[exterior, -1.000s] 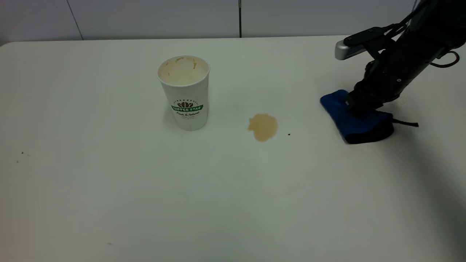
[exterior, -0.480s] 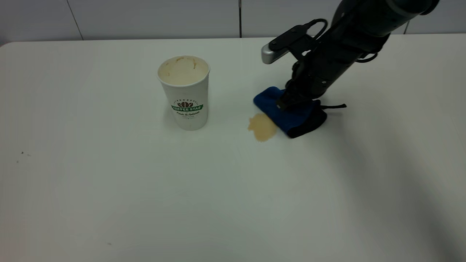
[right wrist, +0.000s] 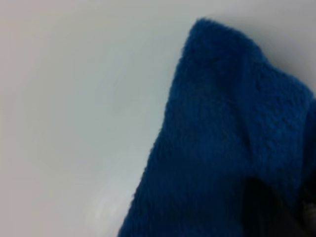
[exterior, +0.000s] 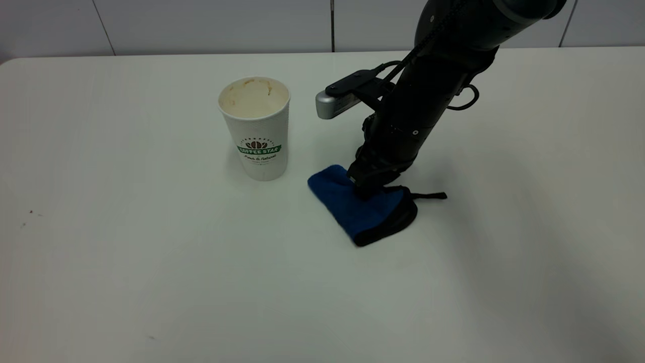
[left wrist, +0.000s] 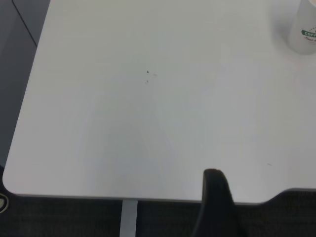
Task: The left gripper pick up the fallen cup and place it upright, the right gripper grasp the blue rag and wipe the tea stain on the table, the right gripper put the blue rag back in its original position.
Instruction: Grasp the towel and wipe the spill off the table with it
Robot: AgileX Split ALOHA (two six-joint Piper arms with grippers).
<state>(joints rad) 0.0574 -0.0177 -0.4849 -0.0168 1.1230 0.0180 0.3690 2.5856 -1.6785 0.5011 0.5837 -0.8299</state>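
Note:
The cup [exterior: 257, 128] stands upright on the table [exterior: 151, 262], left of centre. Its lower part also shows in the left wrist view [left wrist: 307, 30]. My right gripper [exterior: 368, 187] points down and is shut on the blue rag [exterior: 359, 210], pressing it on the table just right of the cup. The rag covers about the right half of the right wrist view [right wrist: 222, 138]. The tea stain is not visible; the rag lies where it was. My left gripper [left wrist: 216, 205] hangs back over the table's near-left edge, far from the cup, and is outside the exterior view.
The rag's black loop tail [exterior: 428, 195] trails to the right. A few tiny dark specks [exterior: 30, 213] lie at the table's left. The table's corner and edge [left wrist: 123, 197] show in the left wrist view, with dark floor beyond.
My right gripper has dragged the blue rag leftward and toward the front, across the tea stain. The stain no longer shows. The cup has not moved.

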